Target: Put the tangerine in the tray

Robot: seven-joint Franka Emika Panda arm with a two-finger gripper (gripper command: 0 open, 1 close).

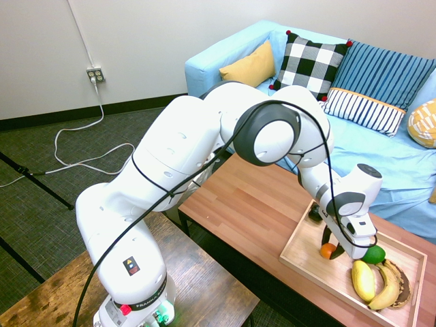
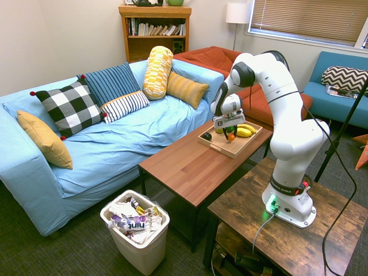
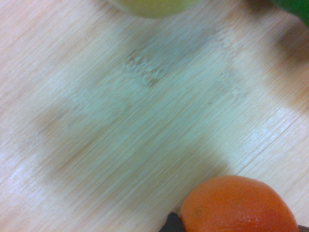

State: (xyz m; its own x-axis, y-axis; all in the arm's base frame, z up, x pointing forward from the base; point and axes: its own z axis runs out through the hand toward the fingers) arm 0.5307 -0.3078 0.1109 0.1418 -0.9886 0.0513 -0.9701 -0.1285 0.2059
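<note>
**Tangerine carried over tray, release still to come**

Going left to right in the first exterior view: a reddish-brown wooden coffee table [image 1: 252, 204] carries the large shallow light-wood tray [image 1: 300, 255] at its right end. A small dark avocado [image 1: 315, 214] sits near the tray's far left corner. Next comes the small round bright orange tangerine [image 1: 328, 251], clamped in the white arm's two-finger gripper [image 1: 330, 246], low over the tray floor near its left edge. I can't tell if it touches the wood. A green lime [image 1: 373, 255] lies just beside the gripper body, then two yellow bananas [image 1: 373, 283] toward the near right corner.

The wrist view shows the tangerine against bare tray floor, so the spot underneath is free.

Progress, judged: pick and carry are done, and the fruit is inside the tray's edges. What's left is opening the jaws, then lifting clear. The tangerine might roll once let go.
</note>
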